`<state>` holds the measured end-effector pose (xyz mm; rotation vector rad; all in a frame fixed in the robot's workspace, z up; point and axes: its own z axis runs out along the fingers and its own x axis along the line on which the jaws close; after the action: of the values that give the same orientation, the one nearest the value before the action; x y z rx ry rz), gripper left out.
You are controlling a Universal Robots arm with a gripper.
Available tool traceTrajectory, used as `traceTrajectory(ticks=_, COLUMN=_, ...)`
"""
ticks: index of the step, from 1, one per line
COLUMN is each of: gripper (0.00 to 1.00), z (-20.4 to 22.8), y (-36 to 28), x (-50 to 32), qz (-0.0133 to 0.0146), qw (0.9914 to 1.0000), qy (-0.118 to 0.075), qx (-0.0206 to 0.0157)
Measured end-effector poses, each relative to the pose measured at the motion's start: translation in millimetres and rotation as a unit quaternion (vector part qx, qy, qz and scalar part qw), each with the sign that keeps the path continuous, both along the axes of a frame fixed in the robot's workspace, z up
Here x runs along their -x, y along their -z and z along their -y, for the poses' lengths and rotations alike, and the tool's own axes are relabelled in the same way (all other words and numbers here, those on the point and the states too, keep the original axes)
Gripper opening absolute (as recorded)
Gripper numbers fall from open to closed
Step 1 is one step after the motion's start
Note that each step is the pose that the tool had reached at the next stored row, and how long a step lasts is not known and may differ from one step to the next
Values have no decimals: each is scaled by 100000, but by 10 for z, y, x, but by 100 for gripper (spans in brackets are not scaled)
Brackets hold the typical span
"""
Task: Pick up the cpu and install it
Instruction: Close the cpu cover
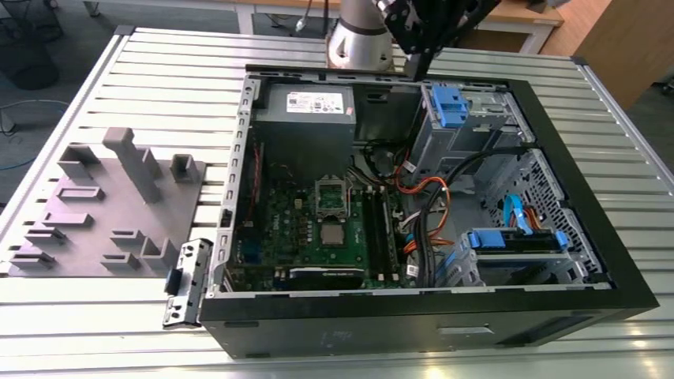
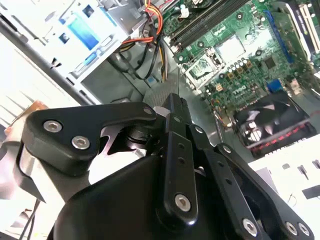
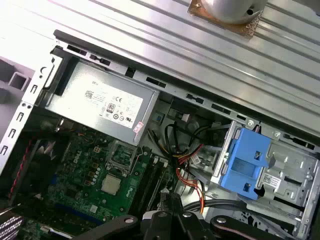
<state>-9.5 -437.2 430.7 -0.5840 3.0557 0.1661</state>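
The cpu [image 1: 331, 233] is a small silvery square lying flat on the green motherboard [image 1: 284, 221] inside the open computer case. It also appears in both wrist views [image 2: 231, 47] [image 3: 111, 185]. Right beside it is the open metal frame of its socket. My gripper [image 1: 418, 73] [image 2: 175, 102] [image 3: 171, 201] hangs at the case's far wall, well away from the cpu. Its black fingers are shut together with nothing between them.
The black case [image 1: 421, 308] lies on a slatted metal table [image 1: 158, 71]. Inside are a grey power supply [image 1: 305, 103], blue drive carriers [image 1: 447, 106], orange and black cables [image 1: 427, 205] and memory slots [image 1: 381, 229]. A grey block fixture [image 1: 106, 205] sits on the exterior view's left.
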Motion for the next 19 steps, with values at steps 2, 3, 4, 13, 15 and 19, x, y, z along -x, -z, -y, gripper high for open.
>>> traceTrajectory(ticks=2, gripper=11, z=0, y=-95, x=0, qz=-2, qw=100000, qy=0, qx=4)
traceTrajectory(ticks=3, gripper=11, z=0, y=-139, x=0, qz=-2, qw=100000, qy=-1, qx=3)
traceTrajectory(ticks=4, gripper=11, z=0, y=-185, x=0, qz=-2, qw=100000, qy=-1, qx=3)
traceTrajectory(ticks=13, gripper=11, z=0, y=-592, x=0, qz=-4, qw=100000, qy=-2, qx=11)
traceTrajectory(ticks=15, gripper=11, z=0, y=-686, x=0, qz=-1, qw=100000, qy=-1, qx=0)
traceTrajectory(ticks=19, gripper=11, z=0, y=-865, x=0, qz=-1, qw=100000, qy=-3, qx=1)
